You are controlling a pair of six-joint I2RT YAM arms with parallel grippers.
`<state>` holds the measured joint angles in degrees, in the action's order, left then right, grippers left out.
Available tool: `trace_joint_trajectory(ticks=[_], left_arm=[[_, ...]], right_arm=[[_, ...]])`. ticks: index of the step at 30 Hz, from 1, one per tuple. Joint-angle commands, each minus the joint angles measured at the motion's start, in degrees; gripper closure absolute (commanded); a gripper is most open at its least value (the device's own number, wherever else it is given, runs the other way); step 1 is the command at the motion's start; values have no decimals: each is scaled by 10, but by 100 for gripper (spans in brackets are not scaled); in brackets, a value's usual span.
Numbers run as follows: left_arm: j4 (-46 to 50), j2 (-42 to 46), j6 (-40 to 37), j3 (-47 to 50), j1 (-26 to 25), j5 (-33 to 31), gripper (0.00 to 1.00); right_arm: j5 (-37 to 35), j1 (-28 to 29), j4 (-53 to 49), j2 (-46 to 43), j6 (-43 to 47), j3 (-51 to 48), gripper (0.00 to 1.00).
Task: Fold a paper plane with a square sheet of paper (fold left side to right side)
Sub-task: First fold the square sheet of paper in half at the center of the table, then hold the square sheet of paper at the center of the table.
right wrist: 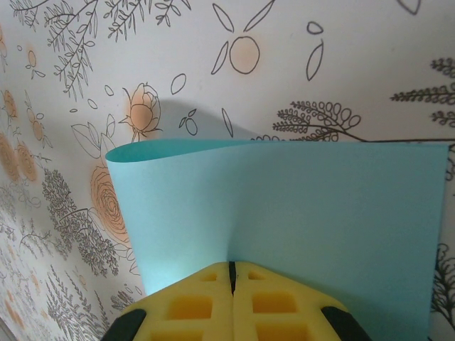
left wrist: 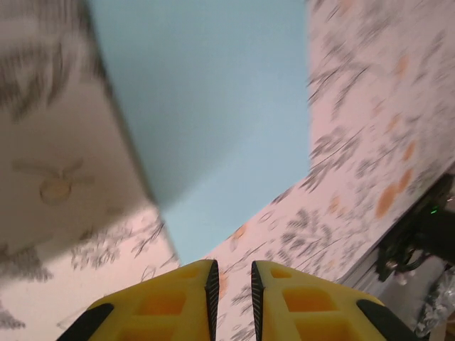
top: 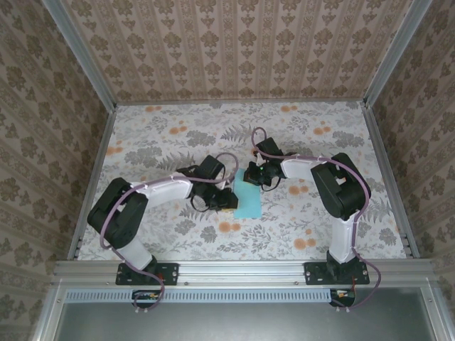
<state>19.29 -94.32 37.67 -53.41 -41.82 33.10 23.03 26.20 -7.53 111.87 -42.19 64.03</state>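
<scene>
At the near edge, the two black arm bases (top: pixel 138 271) (top: pixel 334 271) sit on a metal rail (top: pixel 234 268), and both arms reach inward over the floral-patterned worktop (top: pixel 178 135) to meet near its middle. The thin light blue square sheet of paper (top: pixel 249 202) lies there between them, slightly right of centre and closer to the near edge than to the far one. The left tool (top: pixel 227 202) is at the sheet's left edge. In the left wrist view its yellow fingers (left wrist: pixel 170 298) stand a narrow gap apart (left wrist: pixel 233 266), with the worktop pattern showing through the gap and nothing between them. The sheet (left wrist: pixel 213 106) spreads out just ahead, its near corner ending just beyond the fingertips and one side lifted above a dark shadow; this view is blurred. A little farther on, the right tool (top: pixel 254 177) is at the sheet's far edge. In the right wrist view its yellow fingers are pressed together (right wrist: pixel 232 266) and pinch the sheet (right wrist: pixel 306 213), which rises from the fingertips and curls over along its upper edge, casting a shadow on the worktop. Beyond lie bare worktop and the patterned walls (top: pixel 242 42).
</scene>
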Motion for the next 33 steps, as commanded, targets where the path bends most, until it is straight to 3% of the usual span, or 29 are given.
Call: trace_joint_trajectory(ticks=[1,13,25,33], left_arm=[[17,-31,-33,-47,9,15,78],[-35,-131,-16,-84,-1,27,77],[-20,-145,2,-53,-5,0,77],[-25,-149,10,-46,-7,-4,78]], right_arm=[[-43,-4,-65,28,5,-5,94],[-31,-3,-58,30,5,2,94],[-13,-4,-31,0,5,6,93],[-22,-6,-50,-72,17,6,91]])
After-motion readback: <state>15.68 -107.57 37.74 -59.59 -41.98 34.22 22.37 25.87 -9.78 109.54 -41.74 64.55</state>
